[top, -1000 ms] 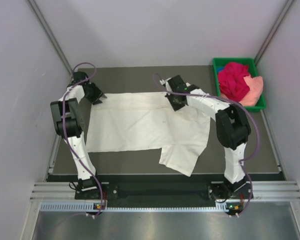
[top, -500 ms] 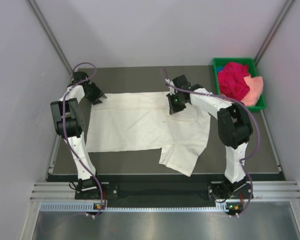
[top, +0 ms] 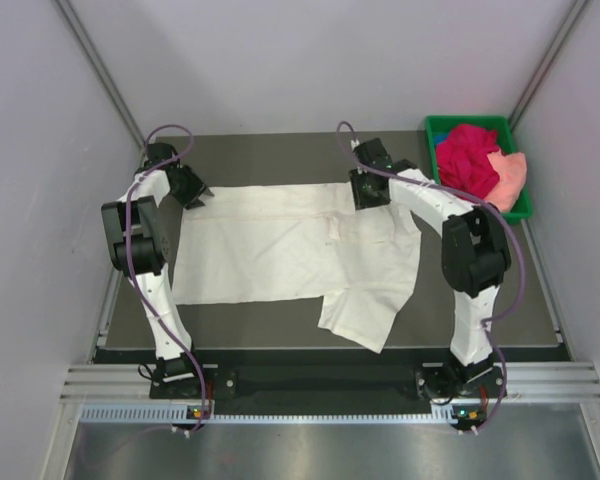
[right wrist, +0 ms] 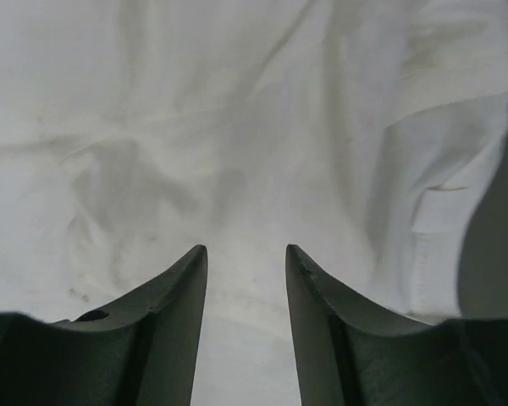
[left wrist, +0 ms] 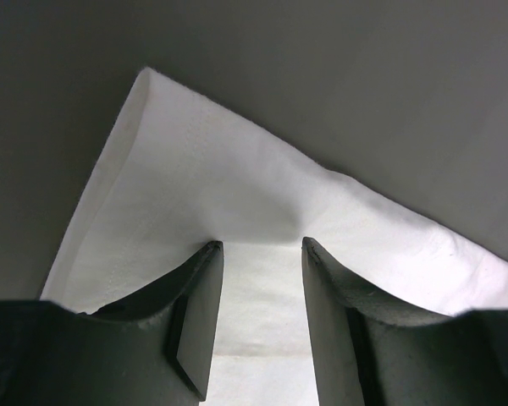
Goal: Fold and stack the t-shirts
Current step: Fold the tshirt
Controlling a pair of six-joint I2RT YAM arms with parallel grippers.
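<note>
The cream-white t-shirt (top: 290, 245) lies spread on the dark table, one sleeve hanging toward the near edge. My left gripper (top: 197, 197) is open at the shirt's far left corner; in the left wrist view (left wrist: 261, 245) its fingertips rest on that corner of cloth (left wrist: 195, 178). My right gripper (top: 366, 200) is open over the shirt's far right edge; in the right wrist view (right wrist: 245, 249) it hovers over wrinkled white cloth (right wrist: 195, 127). The magenta-red t-shirt (top: 467, 160) and the peach-pink t-shirt (top: 510, 180) lie bunched in the tray.
A green plastic tray (top: 440, 125) stands at the far right corner of the table (top: 270, 155). Grey walls close in on the left, right and back. A metal rail runs along the near edge.
My right gripper has moved right and slightly farther back along the shirt's far edge. The left gripper has not moved.
</note>
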